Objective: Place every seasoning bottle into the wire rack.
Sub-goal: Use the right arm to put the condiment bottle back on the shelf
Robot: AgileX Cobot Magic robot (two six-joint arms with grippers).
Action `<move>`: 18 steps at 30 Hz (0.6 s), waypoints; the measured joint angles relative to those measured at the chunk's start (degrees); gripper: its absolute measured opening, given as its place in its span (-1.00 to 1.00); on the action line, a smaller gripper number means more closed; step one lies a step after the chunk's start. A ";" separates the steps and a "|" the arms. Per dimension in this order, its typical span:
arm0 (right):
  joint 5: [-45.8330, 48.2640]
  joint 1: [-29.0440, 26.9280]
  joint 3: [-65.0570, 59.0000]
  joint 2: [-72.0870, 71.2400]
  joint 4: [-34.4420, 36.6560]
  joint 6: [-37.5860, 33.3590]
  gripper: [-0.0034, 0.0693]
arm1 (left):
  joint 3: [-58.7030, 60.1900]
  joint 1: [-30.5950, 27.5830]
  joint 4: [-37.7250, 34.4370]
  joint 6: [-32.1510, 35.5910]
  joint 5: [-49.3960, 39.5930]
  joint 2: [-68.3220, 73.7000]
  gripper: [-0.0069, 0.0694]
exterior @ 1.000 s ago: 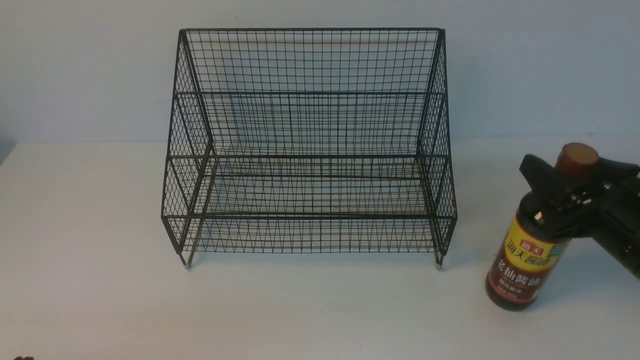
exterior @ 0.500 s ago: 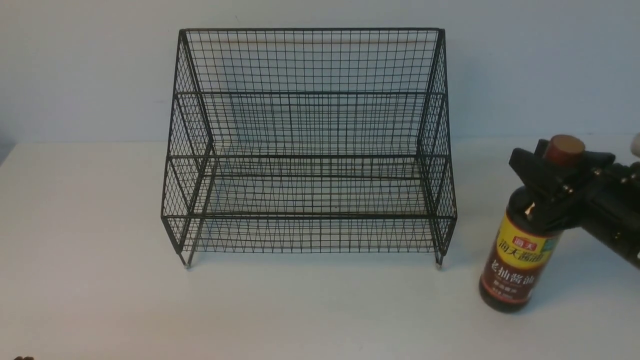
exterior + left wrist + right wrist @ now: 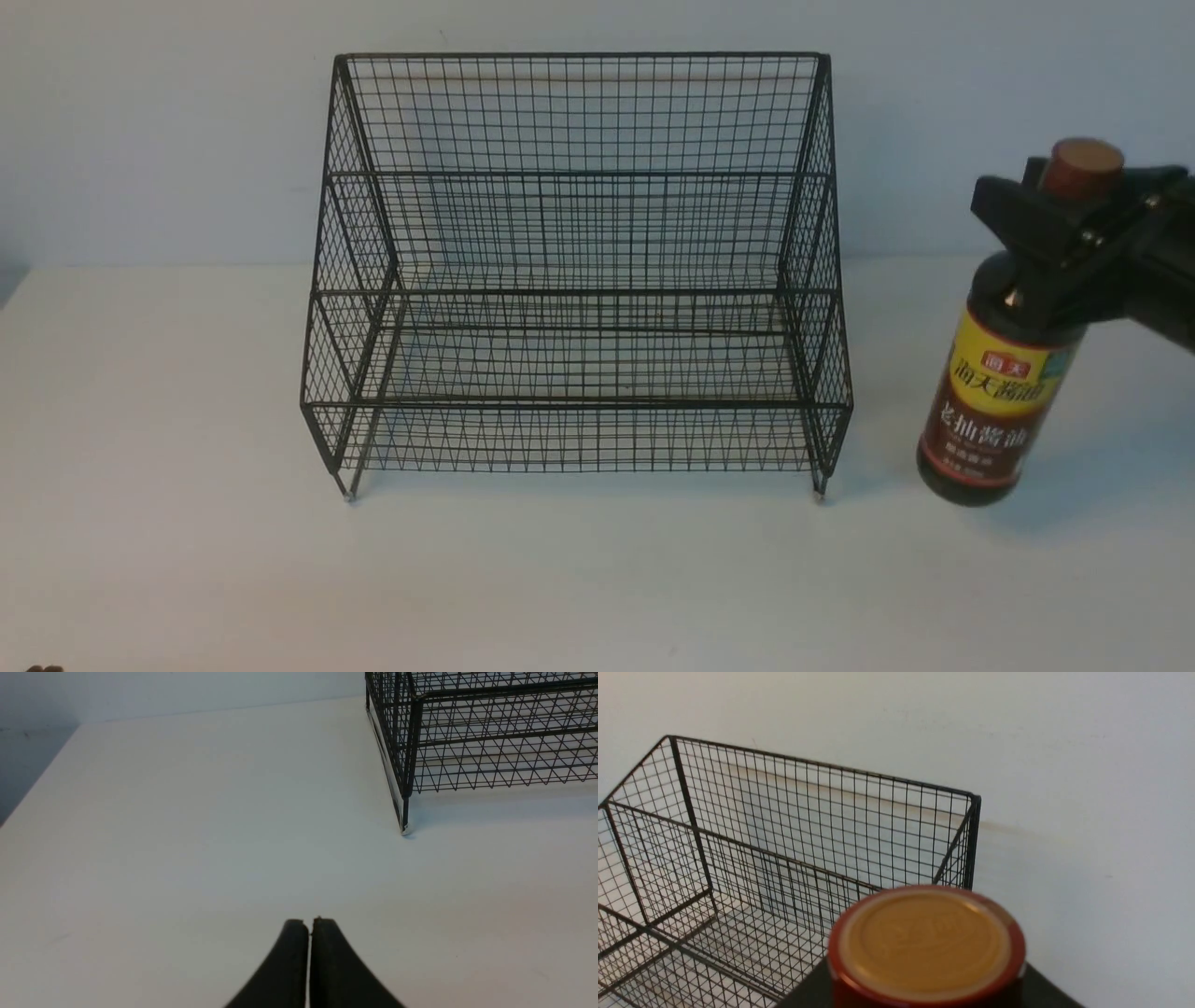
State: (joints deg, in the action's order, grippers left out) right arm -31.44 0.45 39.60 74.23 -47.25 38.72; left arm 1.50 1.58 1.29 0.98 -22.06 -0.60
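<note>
Clamping seasoning bottle [image 3: 994, 401] at neck, right gripper [image 3: 1074, 219] holds it slightly tilted, right of wire rack [image 3: 579, 233], outside it. Left gripper [image 3: 309, 922] fingers pressed together over table [image 3: 187, 835].

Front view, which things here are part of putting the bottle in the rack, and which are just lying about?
In the job: tall dark glass soy sauce bottle with yellow label; large black wire-mesh two-step rack; right claw, shut on the bottle's neck.
Just there: white table; pale wall; left claw, shut and empty.
</note>
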 joint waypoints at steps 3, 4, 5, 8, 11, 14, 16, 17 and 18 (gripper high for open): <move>1.47 1.37 3.16 0.00 -1.77 1.90 -0.17 | 0.00 0.00 0.00 0.00 0.00 0.00 -0.83; 1.96 2.08 4.30 0.00 -2.13 2.33 -0.17 | 0.00 0.00 0.00 0.00 0.00 0.00 -0.83; 2.60 3.33 6.09 0.00 -2.37 2.63 -0.17 | 0.00 0.00 0.00 0.00 0.00 0.00 -0.83; 5.37 7.10 11.32 0.00 -2.39 3.06 -0.17 | 0.00 0.00 0.00 0.00 0.00 0.00 -0.83; 7.43 10.77 15.63 0.06 -2.39 3.24 -0.17 | 0.00 0.00 0.00 0.00 0.00 0.00 -0.83; 8.33 13.33 19.63 0.67 -2.39 3.44 -0.17 | 0.00 0.00 0.00 0.00 0.00 0.00 -0.83; 8.39 15.14 23.09 2.14 -2.39 3.58 -0.17 | 0.00 0.00 0.00 0.00 0.00 0.00 -0.83; 8.39 15.97 24.53 2.96 -2.34 3.77 -0.17 | 0.00 0.00 0.00 0.00 0.00 0.00 -0.83; 8.67 16.90 27.03 4.72 -2.21 3.79 -0.17 | 0.00 0.00 0.00 0.00 0.00 0.00 -0.83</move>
State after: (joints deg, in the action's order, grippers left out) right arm -22.77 17.35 66.63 78.95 -49.46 42.51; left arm 1.50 1.58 1.29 0.98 -22.06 -0.60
